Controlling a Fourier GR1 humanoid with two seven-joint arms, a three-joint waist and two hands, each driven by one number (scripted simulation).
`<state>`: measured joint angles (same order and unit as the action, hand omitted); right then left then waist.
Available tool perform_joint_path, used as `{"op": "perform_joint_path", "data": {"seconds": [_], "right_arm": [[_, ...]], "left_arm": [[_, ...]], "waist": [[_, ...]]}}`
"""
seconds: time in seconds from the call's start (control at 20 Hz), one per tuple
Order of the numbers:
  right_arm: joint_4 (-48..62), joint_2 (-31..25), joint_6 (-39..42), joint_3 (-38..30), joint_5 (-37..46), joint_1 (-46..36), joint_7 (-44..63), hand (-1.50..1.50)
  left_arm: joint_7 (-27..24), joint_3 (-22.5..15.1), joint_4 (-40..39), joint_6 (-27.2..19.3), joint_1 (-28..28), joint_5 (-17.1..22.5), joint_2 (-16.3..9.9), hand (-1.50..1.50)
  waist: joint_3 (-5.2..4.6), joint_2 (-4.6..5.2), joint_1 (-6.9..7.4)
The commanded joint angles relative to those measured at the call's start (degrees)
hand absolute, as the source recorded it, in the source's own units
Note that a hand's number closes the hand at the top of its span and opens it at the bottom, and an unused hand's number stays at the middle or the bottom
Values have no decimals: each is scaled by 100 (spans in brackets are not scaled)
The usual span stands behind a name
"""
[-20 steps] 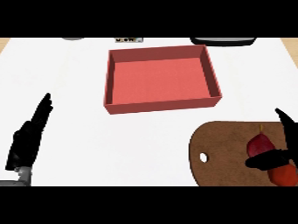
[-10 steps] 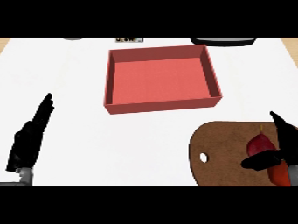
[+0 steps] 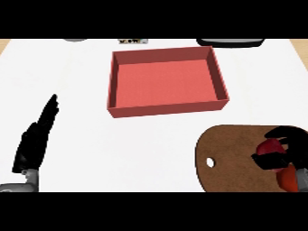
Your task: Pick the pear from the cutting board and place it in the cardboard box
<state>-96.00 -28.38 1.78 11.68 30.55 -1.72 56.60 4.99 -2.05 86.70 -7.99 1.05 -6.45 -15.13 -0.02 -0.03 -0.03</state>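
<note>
The red, rounded pear (image 3: 271,146) lies on the round-cornered brown wooden cutting board (image 3: 233,158) at the lower right of the white counter (image 3: 83,135), and the black right hand (image 3: 296,151) is curled round it from the right, so that only a patch of its glossy red skin is seen between the fingers. The grasp appears to be made there because the fruit must be lifted clear of the board before it can be carried. The square red open-topped cardboard box (image 3: 166,81), just beyond the board and to its left, is seen with nothing inside. The black left hand (image 3: 36,142) is held open at the left edge, fingers straight, resting.
</note>
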Motion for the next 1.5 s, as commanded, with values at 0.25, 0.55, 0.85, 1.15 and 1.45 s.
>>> {"op": "perform_joint_path", "data": {"seconds": [0.25, 0.55, 0.85, 1.15, 1.45], "right_arm": [[-351, 9, -43, -19, 1244, -41, 184, 150], [198, -735, 864, 873, 744, -1653, -2697, 150], [453, -1407, 1061, 948, 516, -2395, -4961, 150], [1335, -1576, 1141, 356, -414, -3073, -7080, 150], [2254, -1303, 1927, -254, -1836, -3650, -8816, 150]], "left_arm": [[204, 240, 481, 286, -252, 68, -107, 0], [-60, -236, 264, 409, 159, -18, 106, 0], [-12, -341, 312, 461, 341, -51, 134, 0], [28, -280, 225, 422, 393, -60, 133, 0], [103, -310, 148, 326, 482, -155, 197, 0]], "waist": [[1, -7, 0], [41, 279, 995], [68, 305, 1059], [62, 310, 931], [54, 306, 846]]}}
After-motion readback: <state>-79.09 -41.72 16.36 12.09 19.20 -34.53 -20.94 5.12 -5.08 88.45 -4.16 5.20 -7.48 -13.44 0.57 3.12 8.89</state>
